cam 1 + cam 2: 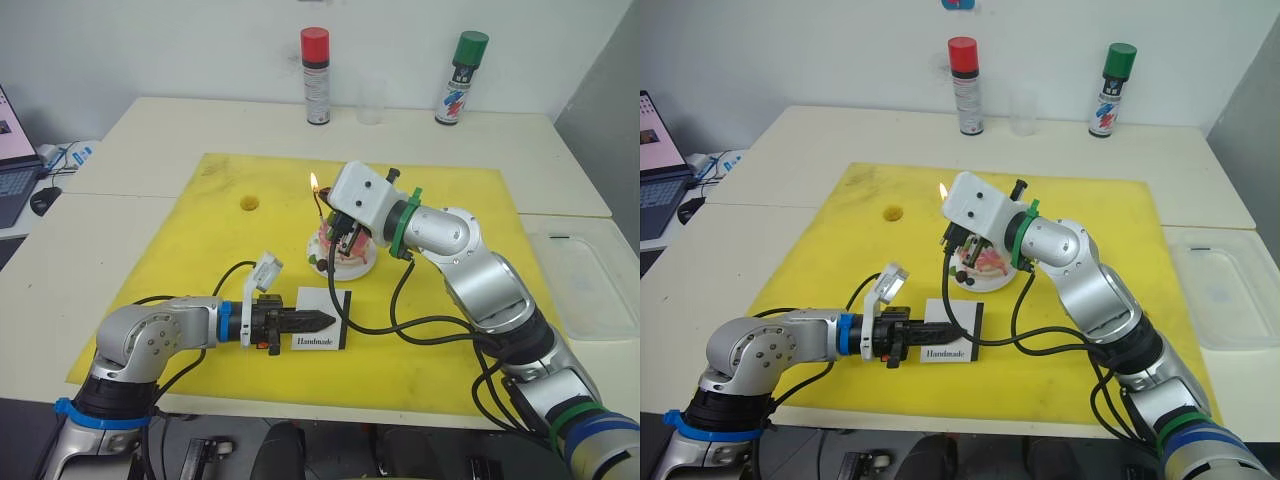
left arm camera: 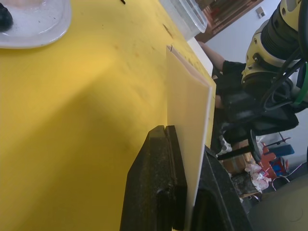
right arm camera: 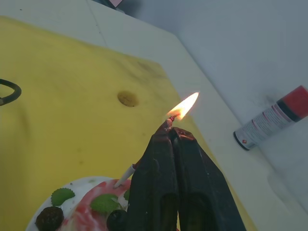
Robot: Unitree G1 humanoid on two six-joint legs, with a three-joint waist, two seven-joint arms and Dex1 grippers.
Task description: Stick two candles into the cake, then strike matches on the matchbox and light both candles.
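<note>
The cake [image 1: 348, 252], pink and white with dark berries, sits on its white plate [image 1: 352, 270] in the middle of the yellow mat [image 1: 200, 260]. My right gripper [image 3: 174, 132] hovers just over the cake's left side, shut on a burning match; the flame [image 1: 313, 182] stands at the fingertips. A thin pale candle [image 3: 126, 174] leans out of the cake below the fingers and has the flame at its top. In front of the cake, the white matchbox [image 1: 328, 318] marked "Handmade" stands on its edge on the mat. My left gripper [image 1: 312, 320] is shut on it from the left.
At the table's back stand a red-capped spray can [image 1: 315, 75], a clear cup [image 1: 371, 100] and a green-capped spray can [image 1: 461, 78]. A clear plastic tray [image 1: 585, 280] lies at the right, a laptop [image 1: 15, 170] at the far left. The mat has a small brown hole [image 1: 250, 203].
</note>
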